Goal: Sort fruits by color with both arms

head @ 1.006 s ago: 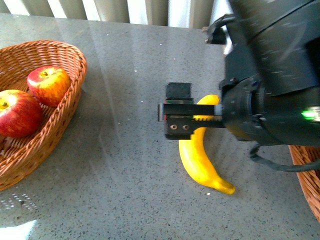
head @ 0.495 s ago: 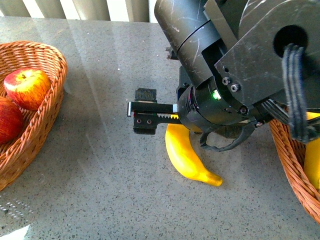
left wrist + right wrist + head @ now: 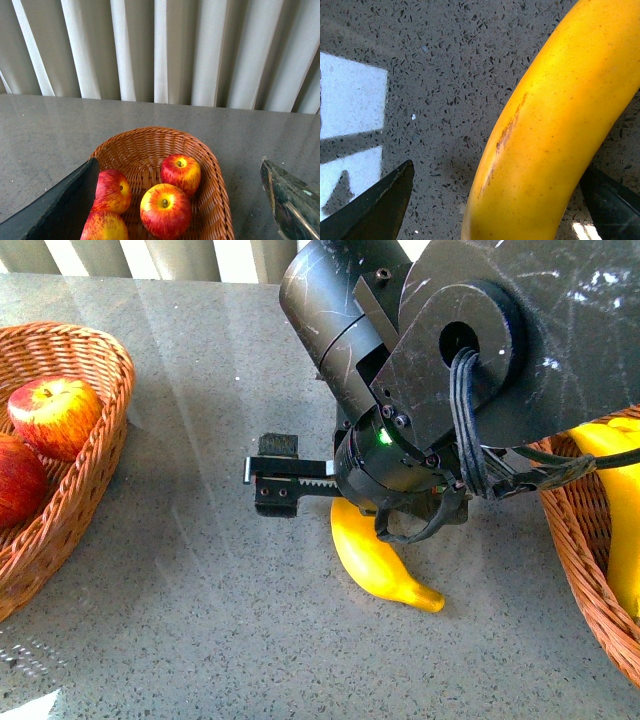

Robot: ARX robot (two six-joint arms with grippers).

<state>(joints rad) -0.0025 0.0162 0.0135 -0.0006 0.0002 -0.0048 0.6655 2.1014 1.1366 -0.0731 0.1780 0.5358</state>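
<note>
A yellow banana (image 3: 382, 565) lies on the grey table, its upper end hidden under my right arm. My right gripper (image 3: 335, 492) hangs low over it and is open. In the right wrist view the banana (image 3: 550, 140) fills the space between the two fingers (image 3: 375, 210) of the right gripper (image 3: 497, 167), which do not clamp it. My left gripper (image 3: 178, 161) is open above a wicker basket (image 3: 212, 200) holding several red-and-yellow apples (image 3: 165, 210). From the front, two apples (image 3: 55, 415) show in that left basket (image 3: 95, 490); the left arm is out of that view.
At the right edge stands a second wicker basket (image 3: 580, 570) with yellow bananas (image 3: 615, 520) in it. The right arm's bulky housing (image 3: 470, 370) hides the table's middle back. Pale vertical blinds (image 3: 160, 50) run behind the table.
My right arm has swung in and come down over the banana, its finger rail shifting a little left. The front view itself has shifted. The banana still lies on the table.
</note>
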